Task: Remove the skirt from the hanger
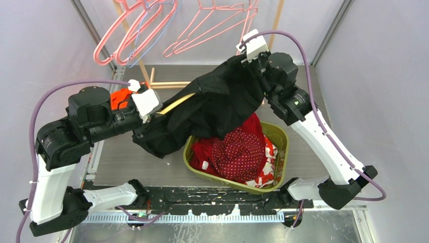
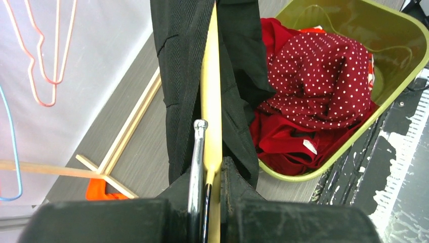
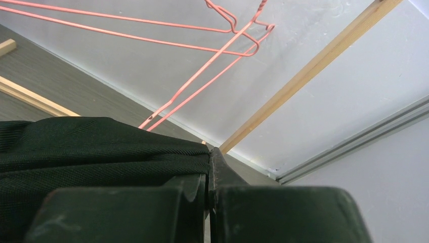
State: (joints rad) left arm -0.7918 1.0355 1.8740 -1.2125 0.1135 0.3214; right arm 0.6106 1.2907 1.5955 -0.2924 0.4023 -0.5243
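A black skirt (image 1: 217, 106) hangs stretched between my two arms above the table. A yellow hanger (image 1: 177, 105) with a metal hook (image 2: 196, 157) runs through it. My left gripper (image 1: 152, 117) is shut on the hanger (image 2: 211, 101) at the skirt's left end; black cloth (image 2: 179, 76) lies on both sides of the yellow bar. My right gripper (image 1: 253, 63) is shut on the skirt's upper right edge (image 3: 101, 152), held high near the back. The right gripper (image 3: 207, 174) has its jaws pressed together on the cloth.
A green bin (image 1: 283, 139) holding red and polka-dot clothes (image 1: 243, 152) sits just below the skirt, also in the left wrist view (image 2: 404, 61). Pink and blue wire hangers (image 1: 146, 30) hang on a wooden rack (image 1: 169, 84) at the back. An orange object (image 1: 120, 97) lies by the left arm.
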